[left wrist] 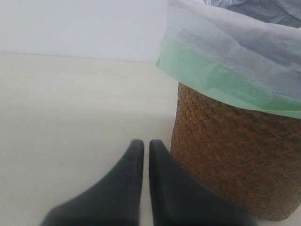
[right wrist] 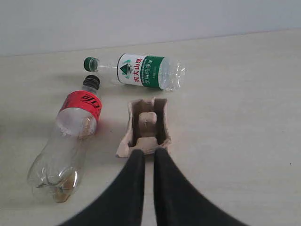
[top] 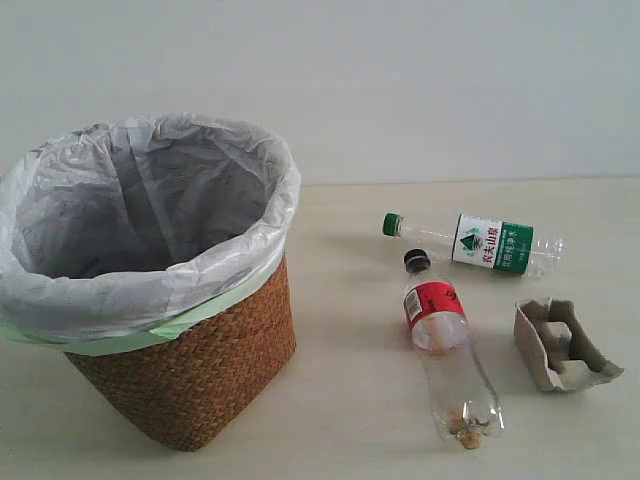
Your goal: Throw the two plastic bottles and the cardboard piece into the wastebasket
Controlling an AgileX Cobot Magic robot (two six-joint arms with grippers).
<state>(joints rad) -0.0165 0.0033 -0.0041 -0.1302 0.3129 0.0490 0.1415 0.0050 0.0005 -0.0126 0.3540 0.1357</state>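
The wicker wastebasket (top: 190, 370) with its white bag liner and pale green band stands at the left. To its right lie the green-cap bottle (top: 480, 243) and, nearer, the longer black-cap, red-label bottle (top: 445, 345). The grey-beige cardboard piece (top: 558, 343) sits right of that bottle. No gripper shows in the exterior view. My left gripper (left wrist: 146, 143) is shut, empty, held well above the table, off to the side of the wastebasket (left wrist: 235, 150). My right gripper (right wrist: 149, 151) is shut, empty, its tips well above the table and well back from the cardboard piece (right wrist: 146, 126); the red-label bottle (right wrist: 70, 136) and green-cap bottle (right wrist: 141, 70) lie beyond.
A pale wooden tabletop (top: 360, 400) carries everything, with a plain light wall behind. Some brownish residue sits in the base of the red-label bottle.
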